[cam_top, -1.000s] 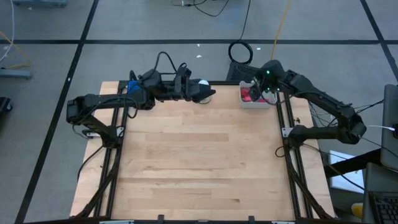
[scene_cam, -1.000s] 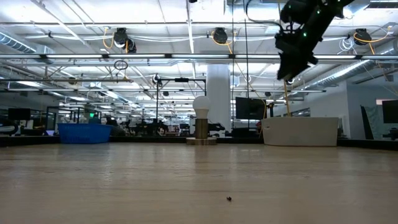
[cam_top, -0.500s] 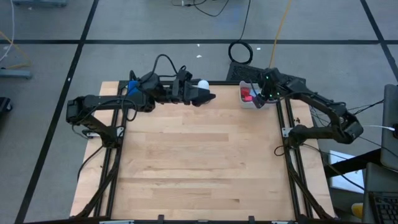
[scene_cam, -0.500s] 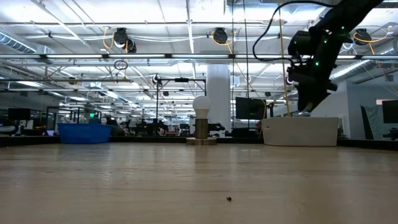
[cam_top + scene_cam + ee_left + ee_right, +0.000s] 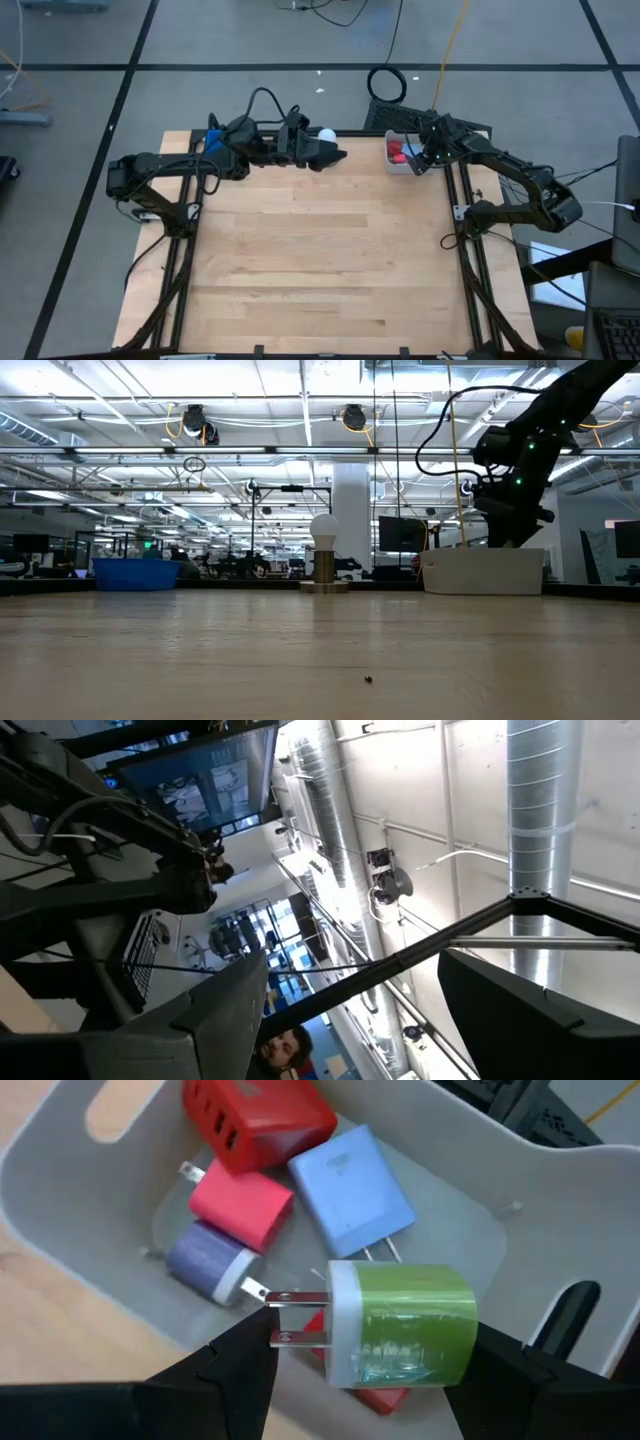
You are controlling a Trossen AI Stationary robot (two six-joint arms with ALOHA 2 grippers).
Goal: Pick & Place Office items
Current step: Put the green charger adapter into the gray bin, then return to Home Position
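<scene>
My right gripper (image 5: pixel 370 1352) is down inside the pale grey tray (image 5: pixel 402 165) at the table's far right corner, shut on a green plug block (image 5: pixel 405 1325) with a white end and two metal prongs. Under it in the tray lie two red blocks (image 5: pixel 255 1120), a light-blue block (image 5: pixel 350 1188) and a violet-and-white block (image 5: pixel 210 1260). In the low view the tray wall (image 5: pixel 483 572) hides the right gripper's fingers. My left gripper (image 5: pixel 335 153) hangs open high above the table; its wrist view points at the ceiling. My right gripper holds the green plug block lengthwise between its two fingers, the prongs (image 5: pixel 295 1320) toward one finger and the green end (image 5: pixel 462 1330) against the other. It comes from above, pointing down. The block lies level and sits above the pieces on the tray floor.
A blue tray (image 5: pixel 135 573) stands at the table's far left corner, behind my left arm. The white ball lamp (image 5: pixel 326 133) stands at the far edge's middle. The wooden top (image 5: pixel 320 260) stretches toward the near edge, with a tiny dark speck (image 5: pixel 368 680) on it.
My right gripper has come down from high above the tray until its fingers are inside it, shifting slightly toward the table's near edge and carrying the green block along. My left arm has kept still.
</scene>
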